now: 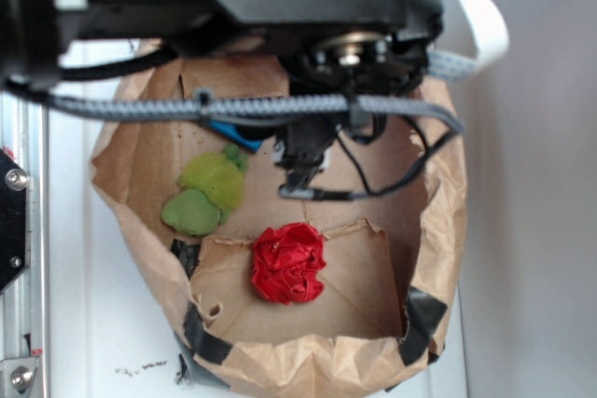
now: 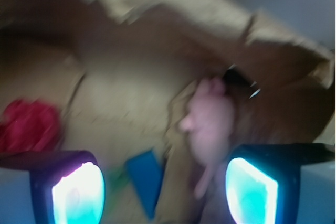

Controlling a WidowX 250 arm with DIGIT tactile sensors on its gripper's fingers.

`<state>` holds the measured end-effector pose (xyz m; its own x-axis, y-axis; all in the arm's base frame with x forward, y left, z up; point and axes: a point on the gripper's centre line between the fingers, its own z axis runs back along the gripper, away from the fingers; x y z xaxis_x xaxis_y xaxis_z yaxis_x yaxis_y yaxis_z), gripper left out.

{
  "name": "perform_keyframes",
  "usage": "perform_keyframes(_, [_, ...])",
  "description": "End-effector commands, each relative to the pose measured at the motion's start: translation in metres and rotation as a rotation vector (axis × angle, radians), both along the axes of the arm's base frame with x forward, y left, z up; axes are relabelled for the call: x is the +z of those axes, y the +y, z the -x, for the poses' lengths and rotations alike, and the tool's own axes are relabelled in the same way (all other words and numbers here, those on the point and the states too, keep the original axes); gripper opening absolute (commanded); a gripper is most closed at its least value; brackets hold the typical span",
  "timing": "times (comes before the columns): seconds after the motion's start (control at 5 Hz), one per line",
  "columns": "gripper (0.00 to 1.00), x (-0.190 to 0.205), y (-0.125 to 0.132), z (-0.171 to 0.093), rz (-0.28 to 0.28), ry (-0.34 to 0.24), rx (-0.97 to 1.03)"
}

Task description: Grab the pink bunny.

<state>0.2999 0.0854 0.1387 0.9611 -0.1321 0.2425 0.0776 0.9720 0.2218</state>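
Observation:
The pink bunny (image 2: 210,124) shows only in the blurred wrist view, lying on the brown paper floor just ahead of my right pad, one thin ear trailing toward it. My gripper (image 2: 165,190) is open, its two glowing pads (image 2: 79,192) wide apart, nothing between them but a blue piece (image 2: 144,177) and part of the bunny below. In the exterior view the gripper (image 1: 303,174) hangs inside the paper bag near its back wall, and the arm hides the bunny.
The brown paper bag (image 1: 308,356) has tall crumpled walls patched with black tape. A lime-green plush (image 1: 205,195) lies at the left, a red cloth ball (image 1: 287,263) in front. Black cables (image 1: 392,179) loop beside the gripper.

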Motion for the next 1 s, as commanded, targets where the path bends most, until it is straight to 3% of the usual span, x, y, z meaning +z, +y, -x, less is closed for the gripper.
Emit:
perform_keyframes(0.0, [1.0, 0.014, 0.004, -0.003, -0.014, -0.048, 0.02])
perform_keyframes(0.4, [1.0, 0.014, 0.004, -0.003, -0.014, -0.048, 0.02])
perform_keyframes(0.6, [1.0, -0.012, -0.007, 0.006, -0.097, -0.114, -0.005])
perform_keyframes(0.8, [1.0, -0.027, -0.015, 0.013, -0.136, -0.122, -0.034])
